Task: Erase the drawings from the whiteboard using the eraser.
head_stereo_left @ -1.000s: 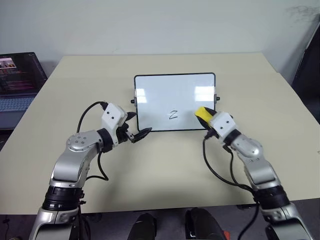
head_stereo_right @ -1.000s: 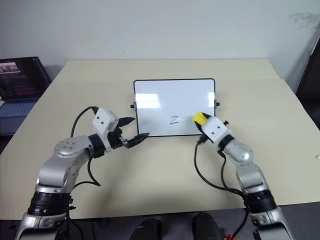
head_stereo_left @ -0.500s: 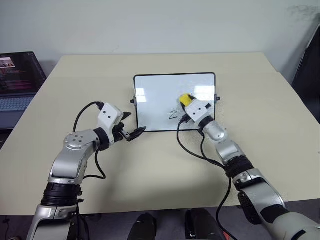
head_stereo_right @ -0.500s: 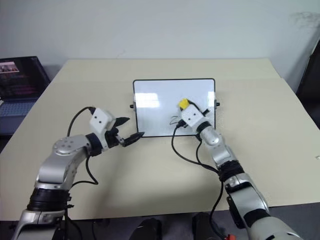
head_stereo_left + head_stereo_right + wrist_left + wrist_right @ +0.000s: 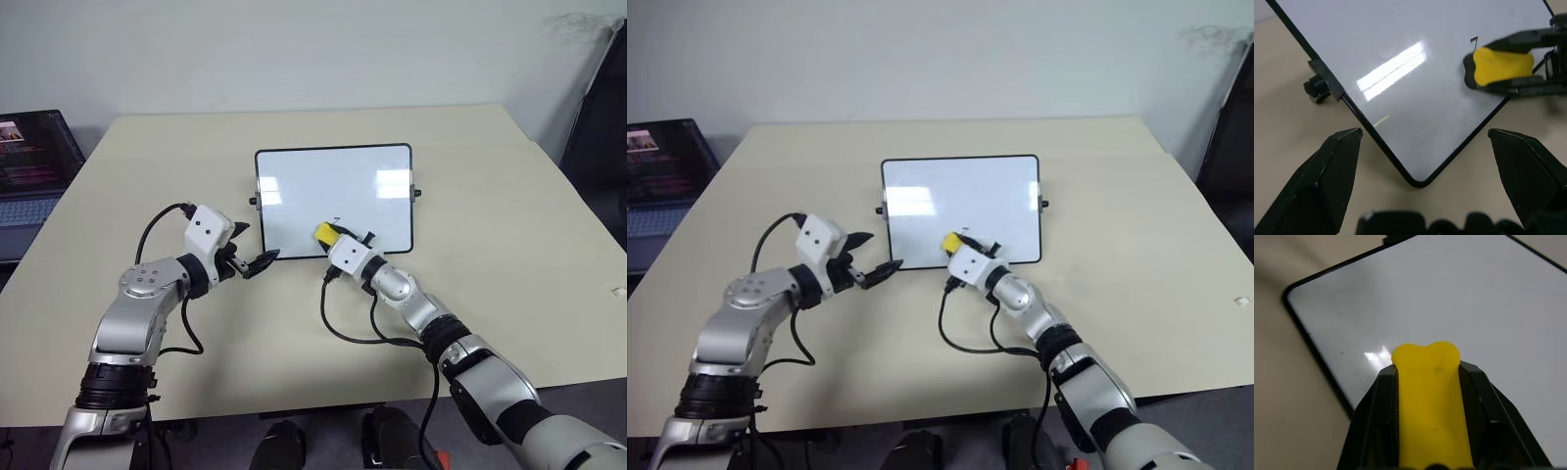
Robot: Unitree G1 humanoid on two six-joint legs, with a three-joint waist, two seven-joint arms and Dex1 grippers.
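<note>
— Wiping is where we are: our right claw (image 5: 327, 235) is clamped on the eraser (image 5: 324, 232), which sits against the lower middle of the whiteboard (image 5: 333, 186). The board stands tilted on the table (image 5: 509, 245), in front of us.

— What's left of the drawings (image 5: 1474, 39)?

— We make out one small dark stroke just beside the eraser in the left wrist view; the rest of the surface looks clean, though glare covers parts of it.

— So how do we finish well?

— We'd judge it best to keep the dark underside flat on the board, press evenly, and sweep right across that last mark rather than skirting it. Short overlapping passes should do.

— And our left claw (image 5: 251, 258)?

— Its fingers stand apart at the board's near left corner, holding nothing. We can't tell whether it touches the frame. If the board slides under the wiping, bracing that corner would likely help.
</note>
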